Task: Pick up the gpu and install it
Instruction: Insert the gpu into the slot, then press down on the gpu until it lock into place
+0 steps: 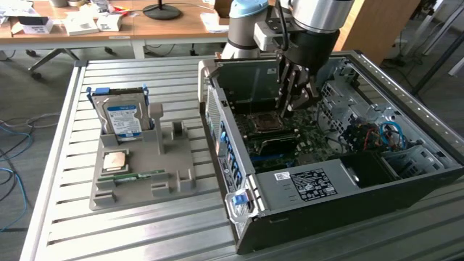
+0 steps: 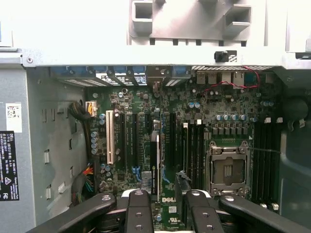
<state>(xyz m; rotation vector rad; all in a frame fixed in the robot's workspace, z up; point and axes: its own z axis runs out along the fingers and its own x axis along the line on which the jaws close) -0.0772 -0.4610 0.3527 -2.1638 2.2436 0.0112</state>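
Inside the open computer case (image 1: pixel 326 217), the fingers (image 2: pixel 138 213) were part open and empty above the gpu (image 2: pixel 154 165) — seated edge-on in an expansion slot of the motherboard (image 2: pixel 146 111). Likely light, stiff and fragile — best gripped by the board's edges.

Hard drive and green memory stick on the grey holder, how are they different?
The hard drive stands upright; the memory stick lies low. The hard drive is wide and silver with a blue label; the memory stick is narrow and green. Both sit in the grey holder.
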